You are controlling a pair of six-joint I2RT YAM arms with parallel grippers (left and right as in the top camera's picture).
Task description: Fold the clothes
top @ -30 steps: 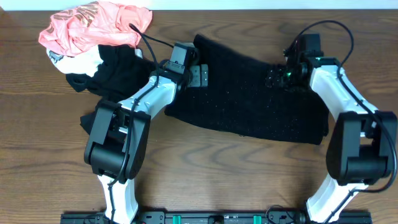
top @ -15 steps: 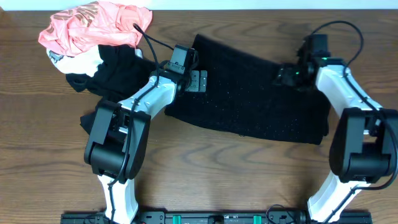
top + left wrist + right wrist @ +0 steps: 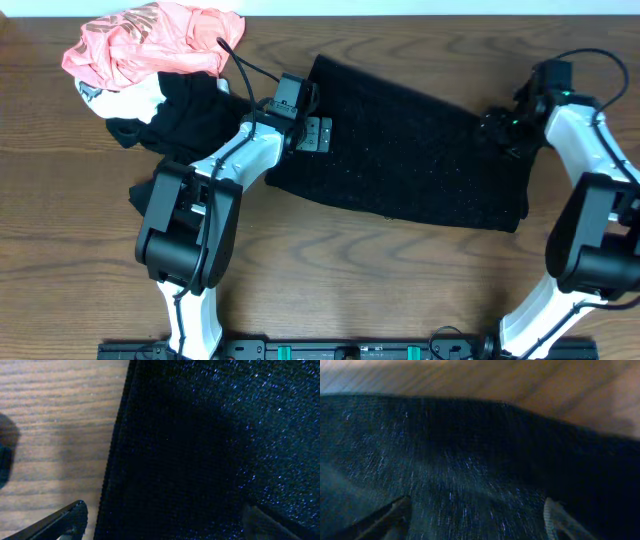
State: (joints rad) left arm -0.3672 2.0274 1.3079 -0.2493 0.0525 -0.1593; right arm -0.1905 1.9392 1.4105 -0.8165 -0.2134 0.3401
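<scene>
A black sparkly garment point(image 3: 400, 165) lies spread flat at the table's middle. My left gripper point(image 3: 318, 133) sits low over its upper left part. In the left wrist view the jaws point(image 3: 165, 525) are wide open and straddle the garment's left edge point(image 3: 112, 475), with one finger over wood and the other over cloth. My right gripper point(image 3: 498, 128) is at the garment's upper right corner. In the right wrist view its jaws point(image 3: 475, 520) are wide open and low over the dark cloth point(image 3: 470, 450), with the garment's edge and bare wood beyond.
A pile of clothes lies at the back left: a pink garment point(image 3: 150, 40), a white one point(image 3: 125, 98) and a black one point(image 3: 185, 115). The table's back edge point(image 3: 400, 12) runs just behind the garment. Brown wood table point(image 3: 380, 280) lies in front.
My right gripper has moved rightward along the garment's top edge, from its upper middle to its upper right corner. The left arm and the pile have not moved.
</scene>
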